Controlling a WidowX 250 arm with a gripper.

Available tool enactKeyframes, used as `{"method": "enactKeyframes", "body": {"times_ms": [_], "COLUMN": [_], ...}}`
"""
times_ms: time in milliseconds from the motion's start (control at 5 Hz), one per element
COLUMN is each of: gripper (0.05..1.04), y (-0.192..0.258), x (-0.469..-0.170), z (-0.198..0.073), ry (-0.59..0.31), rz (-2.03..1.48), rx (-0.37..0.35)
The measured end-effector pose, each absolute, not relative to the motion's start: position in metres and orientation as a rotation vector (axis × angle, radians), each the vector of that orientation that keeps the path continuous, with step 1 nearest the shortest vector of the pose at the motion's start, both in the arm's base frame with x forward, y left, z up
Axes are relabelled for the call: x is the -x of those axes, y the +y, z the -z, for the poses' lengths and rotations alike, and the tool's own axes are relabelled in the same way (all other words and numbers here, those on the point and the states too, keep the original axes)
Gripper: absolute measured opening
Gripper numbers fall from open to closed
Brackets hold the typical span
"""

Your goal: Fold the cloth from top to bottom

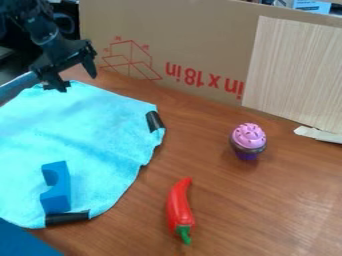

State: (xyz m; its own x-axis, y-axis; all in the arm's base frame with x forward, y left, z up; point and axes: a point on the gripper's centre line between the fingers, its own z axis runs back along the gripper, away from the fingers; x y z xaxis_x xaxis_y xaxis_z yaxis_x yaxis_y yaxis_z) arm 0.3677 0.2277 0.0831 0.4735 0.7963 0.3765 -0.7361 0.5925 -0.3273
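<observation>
The black gripper point(75, 79) is at the upper left, over the far edge of the cloth, its two fingers apart with nothing visible between them. A light blue cloth point(90, 132) lies spread on the wooden table at the left. Black pieces sit on its right corner and its near edge. On the near part of the cloth rests a blue arch-shaped block point(59, 197). Whether the gripper touches the cloth is hard to tell.
A red chili pepper point(179, 206) with a green stem lies right of the cloth. Farther right stands a pink-topped cupcake point(248, 140). A cardboard wall point(200, 35) and a wood-grain panel point(297, 75) border the back. Something blue point(23, 242) occupies the lower left corner.
</observation>
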Motion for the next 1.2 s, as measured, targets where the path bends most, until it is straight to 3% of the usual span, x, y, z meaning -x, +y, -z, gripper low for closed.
{"method": "enactKeyframes", "body": {"times_ms": [200, 600, 1000, 1200], "gripper": [0.999, 0.999, 0.999, 0.999], "y": [0.235, 0.246, 0.264, 0.269], "x": [-0.371, -0.381, -0.385, -0.386], "z": [-0.078, -0.069, -0.078, -0.076], "ry": [-0.517, -0.534, -0.604, -0.594], "rz": [-1.067, -1.162, -1.230, -1.250], "rx": [0.131, 0.070, -0.082, -0.157]}}
